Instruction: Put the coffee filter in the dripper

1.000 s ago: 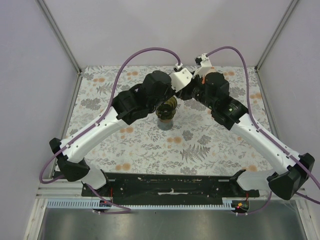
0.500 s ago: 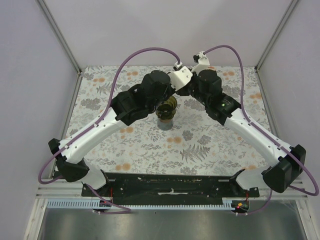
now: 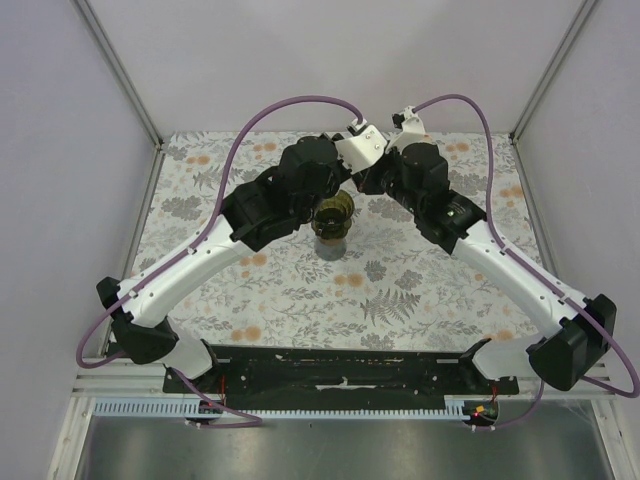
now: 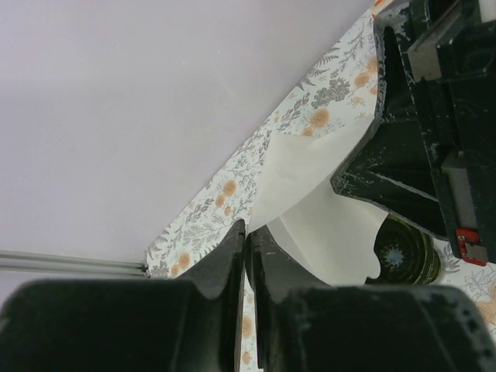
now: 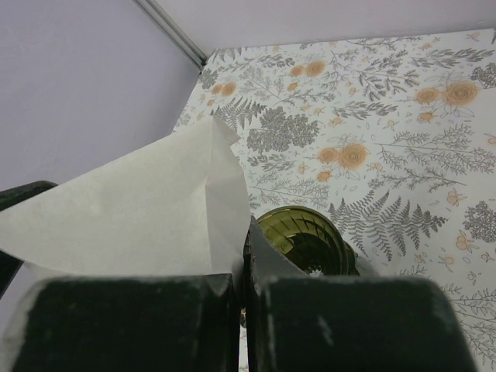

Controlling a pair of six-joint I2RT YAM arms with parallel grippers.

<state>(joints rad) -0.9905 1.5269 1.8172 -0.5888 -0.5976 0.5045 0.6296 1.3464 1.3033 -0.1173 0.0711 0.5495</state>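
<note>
The coffee filter (image 5: 139, 213) was not yet in the dripper (image 5: 306, 236), hanging mid-frame just above it, the left gripper (image 4: 246, 234) and right gripper (image 5: 241, 267) both pinched onto its paper edges; lowering and seating remained.

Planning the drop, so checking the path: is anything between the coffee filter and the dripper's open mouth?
Nothing visible does. The coffee filter, pinched by the left gripper and the right gripper, is held up close to the dripper, whose mouth looks unobstructed.
</note>
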